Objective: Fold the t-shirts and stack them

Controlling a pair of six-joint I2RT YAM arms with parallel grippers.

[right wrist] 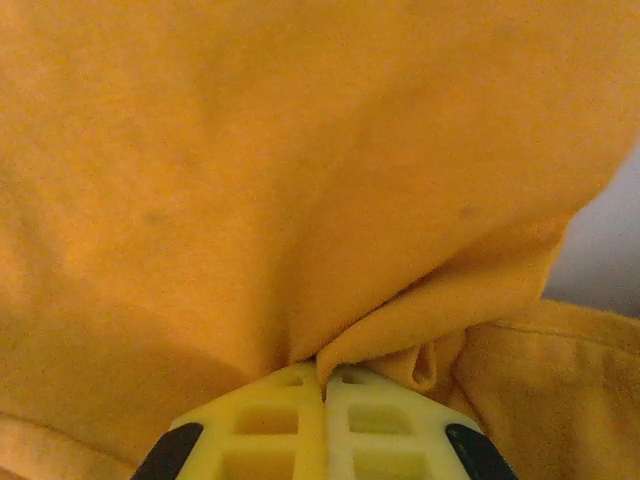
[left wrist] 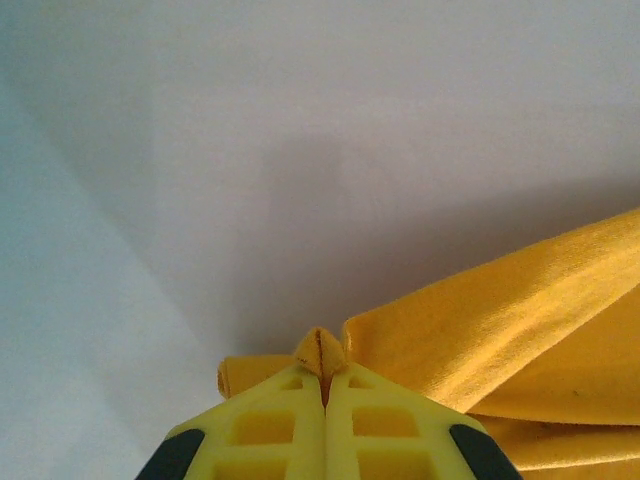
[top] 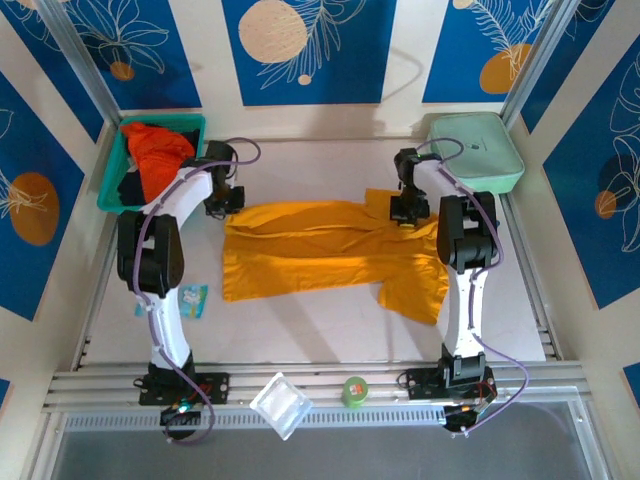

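Top external: white table [top: 320,325], blue-patterned walls [top: 345,70]

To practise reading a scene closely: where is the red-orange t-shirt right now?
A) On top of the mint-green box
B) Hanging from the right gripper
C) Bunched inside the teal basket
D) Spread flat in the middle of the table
C: the red-orange t-shirt lies bunched inside the teal basket at the far left, while the shirt spread on the table is the yellow t-shirt.
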